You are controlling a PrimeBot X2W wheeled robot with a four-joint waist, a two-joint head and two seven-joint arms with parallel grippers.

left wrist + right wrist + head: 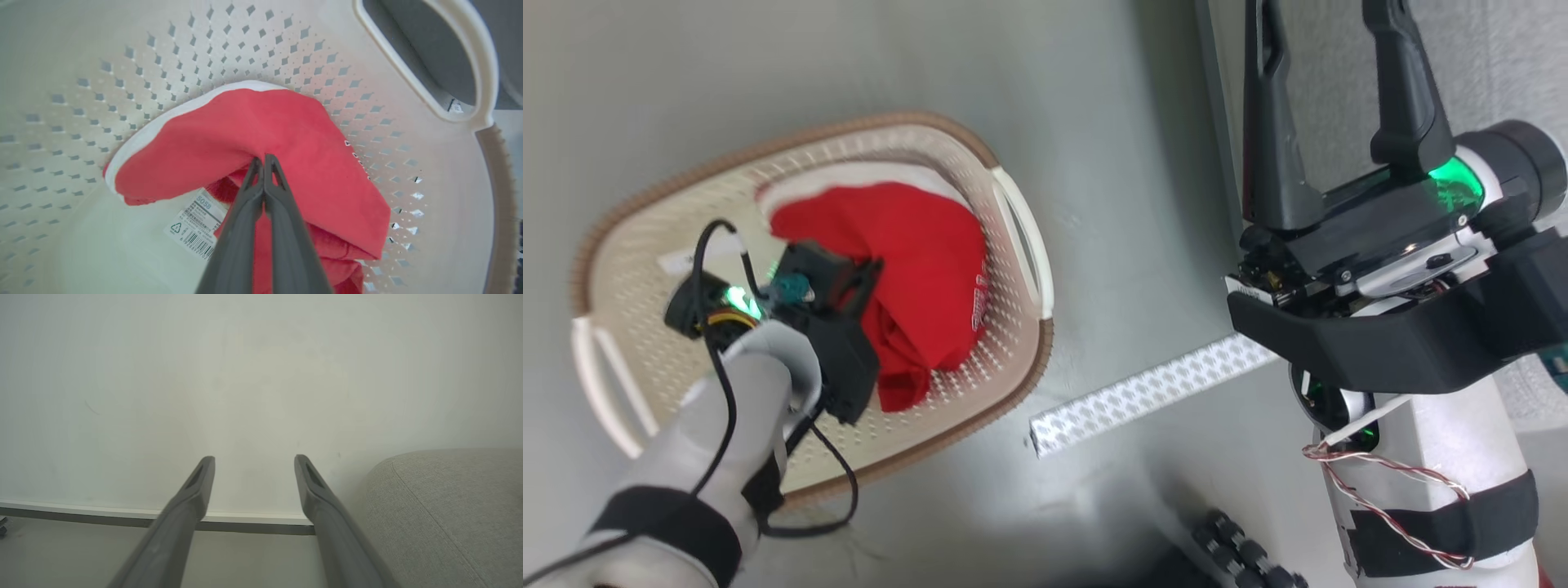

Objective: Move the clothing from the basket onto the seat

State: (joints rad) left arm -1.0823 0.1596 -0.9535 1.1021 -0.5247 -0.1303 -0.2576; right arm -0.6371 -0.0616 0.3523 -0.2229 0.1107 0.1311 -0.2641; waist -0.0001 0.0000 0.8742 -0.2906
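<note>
Clothing (923, 269), bright red with a white edge, bunched in the right half of the cream basket (1013, 204), left of centre in the head view, on the grey floor (1127, 163). Label sticker (196, 226) bare on the basket bottom, at lower left of the red fabric in the left wrist view. Perforated wall curving close around the fabric at top and right, white handle (470, 61) at upper right. Light grey seat (449, 514) at lower right of the right wrist view, rounded edge beside the pale wall (245, 375). Open floor right of the basket, crossed by a white perforated strip (1143, 396) at lower centre. Left gripper (264, 160) down inside the basket, jaws pressed together, pinching a raised fold of the red fabric at the tips. Right gripper (253, 461) at the right of the head view, well apart from the basket, jaws spread, bare wall between them.
</note>
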